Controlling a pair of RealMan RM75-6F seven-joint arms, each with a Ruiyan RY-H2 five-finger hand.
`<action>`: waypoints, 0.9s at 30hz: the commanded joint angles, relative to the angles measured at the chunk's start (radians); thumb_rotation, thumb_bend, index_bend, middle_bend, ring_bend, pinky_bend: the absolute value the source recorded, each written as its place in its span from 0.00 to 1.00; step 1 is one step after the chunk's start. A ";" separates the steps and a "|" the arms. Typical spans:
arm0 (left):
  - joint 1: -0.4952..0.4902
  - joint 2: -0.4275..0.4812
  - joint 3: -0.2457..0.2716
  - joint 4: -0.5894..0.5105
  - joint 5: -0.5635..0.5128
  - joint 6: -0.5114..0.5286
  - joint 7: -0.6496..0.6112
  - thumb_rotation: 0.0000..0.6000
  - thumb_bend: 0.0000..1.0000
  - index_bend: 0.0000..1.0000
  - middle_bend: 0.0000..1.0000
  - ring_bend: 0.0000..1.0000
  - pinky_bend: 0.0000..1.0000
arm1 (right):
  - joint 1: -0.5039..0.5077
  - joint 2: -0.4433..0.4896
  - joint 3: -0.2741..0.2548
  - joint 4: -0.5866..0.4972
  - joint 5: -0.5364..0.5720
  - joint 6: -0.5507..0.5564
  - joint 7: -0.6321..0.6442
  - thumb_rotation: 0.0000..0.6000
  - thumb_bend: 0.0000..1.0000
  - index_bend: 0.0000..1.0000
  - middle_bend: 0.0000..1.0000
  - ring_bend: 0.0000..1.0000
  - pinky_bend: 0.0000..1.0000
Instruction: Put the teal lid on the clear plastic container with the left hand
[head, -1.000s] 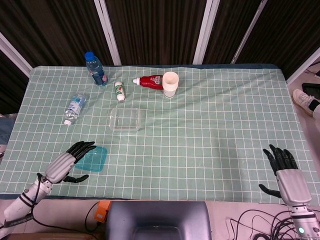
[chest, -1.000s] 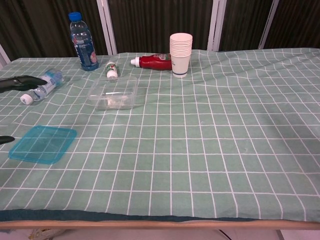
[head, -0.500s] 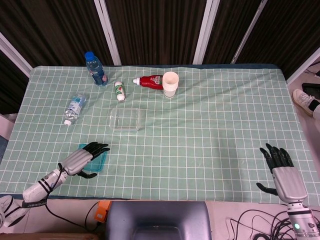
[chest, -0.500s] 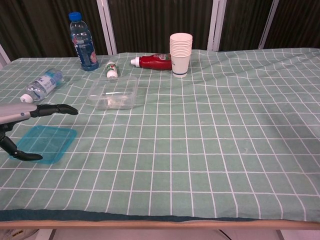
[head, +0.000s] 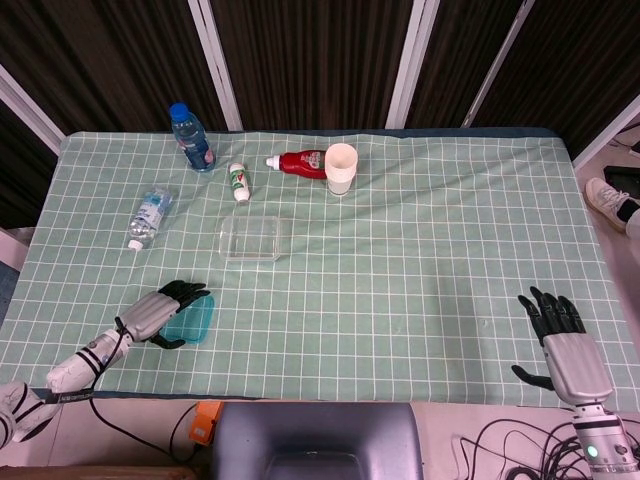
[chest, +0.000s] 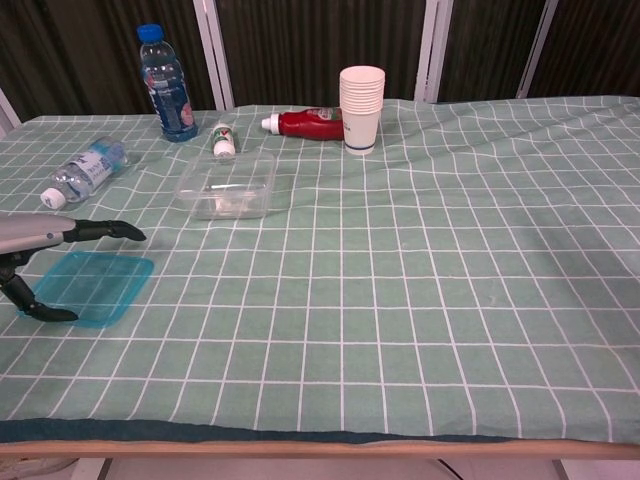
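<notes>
The teal lid (chest: 87, 287) lay flat on the table (head: 420, 260), near the front left corner and well apart from the clear container (head: 250, 238), which sat open-topped further back. We had our left robot hand (head: 160, 312) over the lid's left side, fingers spread above it and thumb reaching low along its near edge, a pose that we judged to be a setup for pinching the thin rim; it gripped nothing yet. Our right robot hand (head: 558, 335) rested released, fingers apart, at the front right edge, kept out of the way since the job belonged to the left. Behind the container stood a blue-capped bottle (head: 190, 137), a small white bottle (head: 238, 182), a red bottle (head: 302, 163) on its side, and stacked paper cups (chest: 361, 108); another water bottle (head: 148, 215) lay to the left.
</notes>
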 joint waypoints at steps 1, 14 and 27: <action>-0.003 -0.006 0.004 0.006 -0.005 -0.006 -0.003 1.00 0.21 0.00 0.00 0.00 0.00 | 0.000 0.000 0.000 0.000 0.000 0.000 0.001 1.00 0.12 0.00 0.00 0.00 0.00; -0.018 -0.018 0.025 0.025 -0.030 -0.041 0.000 1.00 0.20 0.00 0.00 0.00 0.00 | 0.001 0.003 -0.003 0.000 -0.004 0.003 0.007 1.00 0.12 0.00 0.00 0.00 0.00; -0.037 -0.014 0.043 0.008 -0.050 -0.094 0.014 1.00 0.19 0.00 0.00 0.00 0.00 | 0.001 0.003 -0.004 0.000 -0.004 0.004 0.008 1.00 0.12 0.00 0.00 0.00 0.00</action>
